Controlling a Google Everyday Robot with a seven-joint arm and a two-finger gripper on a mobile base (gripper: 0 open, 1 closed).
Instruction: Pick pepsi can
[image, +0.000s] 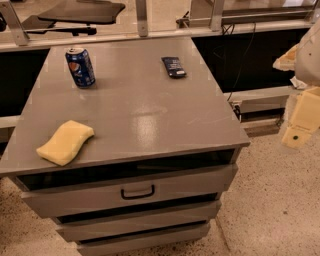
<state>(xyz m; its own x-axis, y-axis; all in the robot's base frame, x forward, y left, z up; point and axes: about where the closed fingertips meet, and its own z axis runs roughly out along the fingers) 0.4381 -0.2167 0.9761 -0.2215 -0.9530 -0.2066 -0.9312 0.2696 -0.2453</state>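
Observation:
The pepsi can (80, 67) stands upright at the far left of the grey cabinet top (150, 115); it is blue with a silver top and a round logo. My gripper (300, 117) shows at the right edge of the camera view, cream-coloured, off the cabinet's right side and above the floor. It is far from the can, with nothing seen in it.
A yellow sponge (65, 141) lies at the near left of the top. A flat dark blue packet (173, 66) lies at the far right. The cabinet has several drawers with a handle (137, 192). A rail and cables run behind it.

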